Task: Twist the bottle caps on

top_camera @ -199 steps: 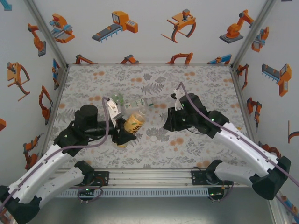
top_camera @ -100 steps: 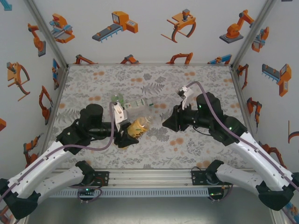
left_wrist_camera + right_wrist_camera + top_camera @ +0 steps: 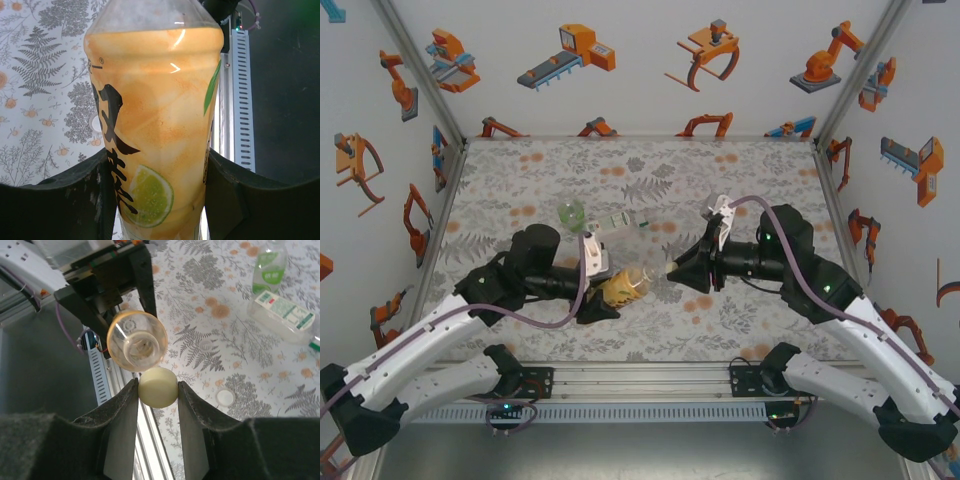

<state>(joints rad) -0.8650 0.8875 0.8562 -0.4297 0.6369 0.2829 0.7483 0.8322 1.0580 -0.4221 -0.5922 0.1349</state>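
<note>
From where I stood, the flowered worktop [image 3: 740, 180] took up the middle of the frame. The two arms reached in from the bottom corners and met near its centre.

The left tool [image 3: 157, 192] was clenched around the amber bottle [image 3: 155, 100]. It held the bottle off the surface and tipped over, with the open mouth turned towards the other arm. The right tool [image 3: 157, 407] was pinched on a pale cap [image 3: 157, 386]. In the right wrist view the cap sat just below the bottle's mouth, close to it but not lined up.

I took this for the lining-up step on the first bottle. The next move would call for centring the cap on the neck, pressing it on squarely, and then twisting while the left tool kept the bottle from turning.

A clear bottle [image 3: 282, 310] lay on its side at the right of that view. A green-tinted bottle [image 3: 270, 262] stood above it, and a second cap [image 3: 225, 398] lay loose on the worktop lower down.

The amber bottle's yellow label showed bold black East Asian characters that I could not read. It also carried a small ® mark, a green leaf and a lime slice. The print on the clear bottle's green-and-white label was too small to read.
</note>
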